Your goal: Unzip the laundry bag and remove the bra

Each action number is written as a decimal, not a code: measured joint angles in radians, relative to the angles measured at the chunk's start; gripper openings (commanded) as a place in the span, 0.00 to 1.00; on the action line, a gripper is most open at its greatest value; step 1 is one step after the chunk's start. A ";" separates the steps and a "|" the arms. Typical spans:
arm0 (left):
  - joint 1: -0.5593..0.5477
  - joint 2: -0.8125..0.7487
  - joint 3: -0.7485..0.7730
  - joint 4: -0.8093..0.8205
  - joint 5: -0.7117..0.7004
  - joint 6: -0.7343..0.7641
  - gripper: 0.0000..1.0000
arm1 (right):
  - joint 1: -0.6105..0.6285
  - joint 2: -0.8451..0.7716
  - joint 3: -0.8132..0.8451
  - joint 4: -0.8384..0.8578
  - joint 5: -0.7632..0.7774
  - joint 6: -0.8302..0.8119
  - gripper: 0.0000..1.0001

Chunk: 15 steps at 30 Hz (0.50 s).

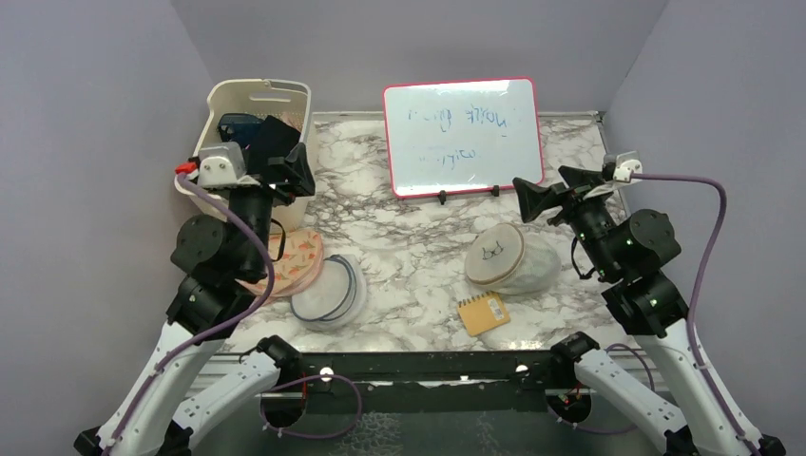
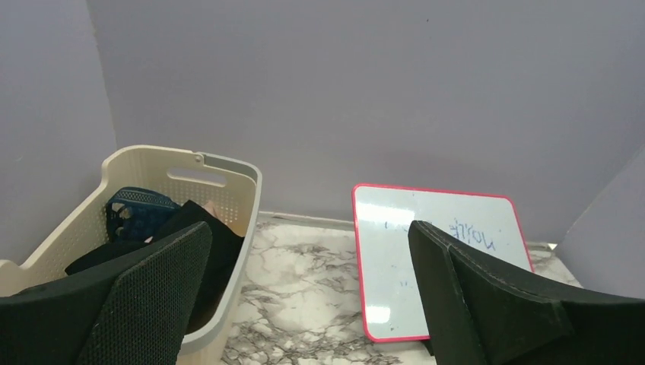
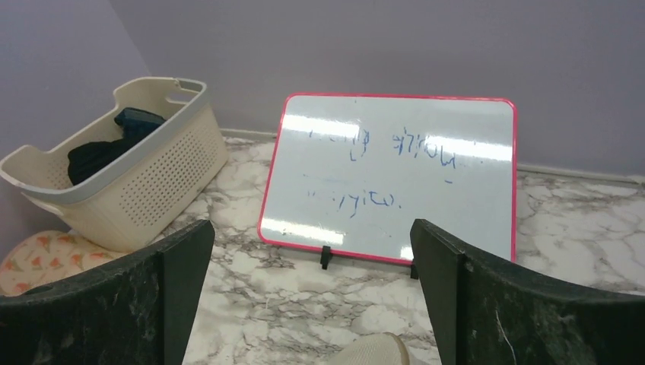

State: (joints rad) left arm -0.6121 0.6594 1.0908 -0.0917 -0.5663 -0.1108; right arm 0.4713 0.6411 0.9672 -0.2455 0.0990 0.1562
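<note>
The laundry bag (image 1: pixel 506 258) lies tilted on the marble table at centre right, its tan round top with the black bra icon facing up and left. Its zip state does not show, and no bra is visible. My right gripper (image 1: pixel 551 190) is open and empty, raised just behind and right of the bag. In the right wrist view (image 3: pixel 312 232) only the bag's tan edge (image 3: pixel 373 351) shows at the bottom. My left gripper (image 1: pixel 288 160) is open and empty, raised beside the basket at far left; it also shows in the left wrist view (image 2: pixel 308 236).
A cream laundry basket (image 1: pixel 283 91) with dark clothes stands at back left. A red-framed whiteboard (image 1: pixel 463 135) stands at back centre. A peach patterned round item (image 1: pixel 297 258), a clear disc with a blue rim (image 1: pixel 328 294) and an orange notebook (image 1: pixel 483 313) lie near the front.
</note>
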 measured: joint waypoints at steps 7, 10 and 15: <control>0.062 0.118 0.001 0.016 0.074 -0.003 0.99 | -0.059 0.077 -0.055 0.009 0.019 0.050 1.00; 0.091 0.173 0.000 0.031 0.133 -0.004 0.99 | -0.089 0.114 -0.079 0.008 0.037 0.076 1.00; 0.124 0.267 -0.013 0.057 0.245 -0.006 0.99 | -0.135 0.149 -0.118 0.006 0.053 0.113 1.00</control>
State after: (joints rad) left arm -0.4881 0.9264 1.0779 -0.0345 -0.3210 -0.1169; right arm 0.3363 0.7898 0.8490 -0.2398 0.1516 0.2691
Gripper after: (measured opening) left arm 0.991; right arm 0.998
